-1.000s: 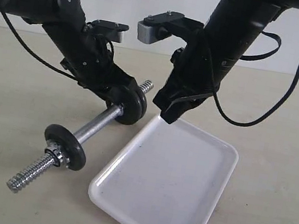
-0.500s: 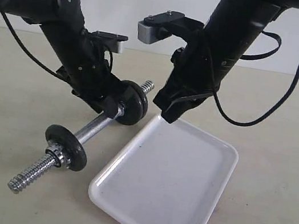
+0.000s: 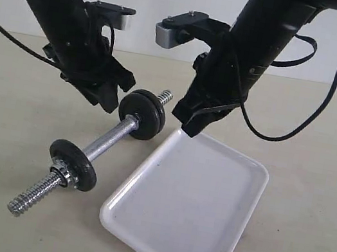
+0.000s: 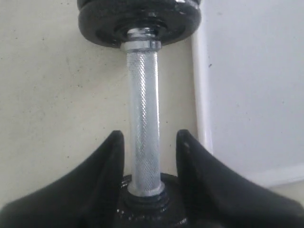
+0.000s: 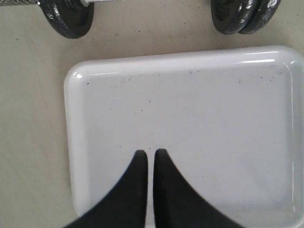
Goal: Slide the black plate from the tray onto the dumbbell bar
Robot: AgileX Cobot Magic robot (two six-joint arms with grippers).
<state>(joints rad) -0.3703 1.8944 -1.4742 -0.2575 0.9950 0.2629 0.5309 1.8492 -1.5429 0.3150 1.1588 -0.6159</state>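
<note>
The dumbbell bar lies on the table left of the white tray, which holds nothing. Black plates sit on the bar's far end and another black plate on its near end. My left gripper hangs open just up and left of the far plates, touching nothing. In the left wrist view its open fingers frame the bar with gaps on both sides, with one plate close and another farther off. My right gripper is shut and empty over the tray, near its far corner.
The bar's threaded end sticks out toward the front of the beige table. The right arm's cables hang above the tray's far side. Bare tabletop lies left of the bar and right of the tray.
My left gripper has pulled up and to the left, away from the far plates and the bar. The bar, the tray and the right arm stay put.
</note>
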